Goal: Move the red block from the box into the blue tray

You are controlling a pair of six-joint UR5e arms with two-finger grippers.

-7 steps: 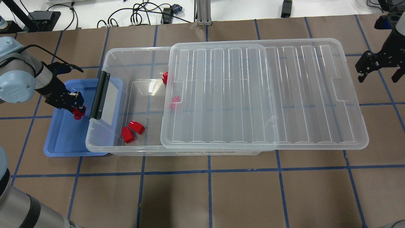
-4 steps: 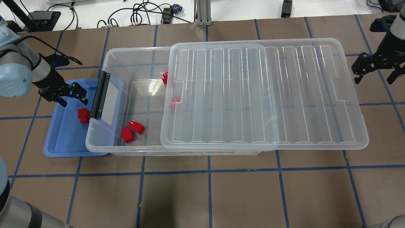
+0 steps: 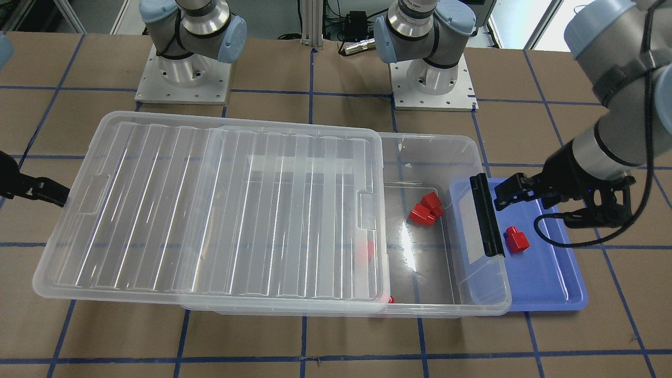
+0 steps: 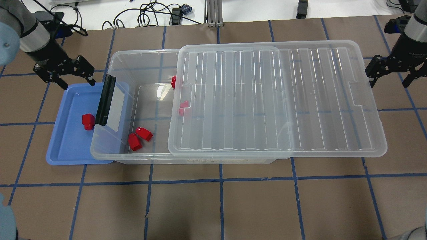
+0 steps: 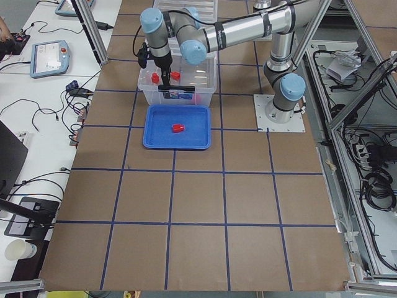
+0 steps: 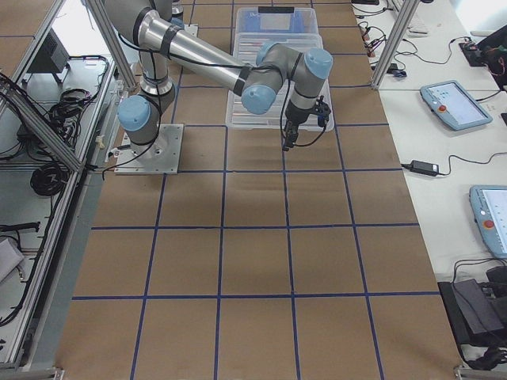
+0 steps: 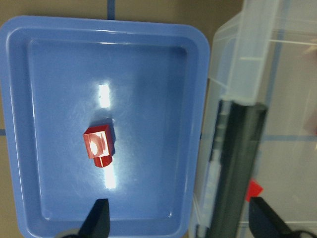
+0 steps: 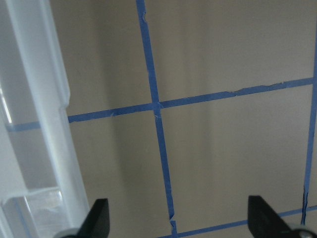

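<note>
Status: red block (image 4: 88,121) lies in blue tray (image 4: 66,143), just beside the latch handle (image 4: 105,100) of the box (image 4: 150,159); nothing holds it.
Grippers: left gripper (image 4: 78,85) jaws spread, empty, over tray's far rim; right gripper (image 4: 388,85) jaws spread, empty, off the lid (image 4: 277,100) outer end.

Our left arm (image 3: 614,58) and right arm (image 6: 206,57) are made alike: smooth silver-grey tubes linked by thick round joints (image 3: 199,21), each closed with a pale blue cap (image 3: 235,35). Each arm rises from a round silver foot on a square, light-metal base plate (image 3: 152,93) with small screws dotted along its edges. Towards the wrist the metal gives way to black. Our left gripper (image 4: 77,83) and right gripper (image 4: 388,83) are black, each with two angular fingers. A thin black cable (image 3: 575,245) loops beside our left wrist. Small white lettering marks our right wrist, too small to read
</note>
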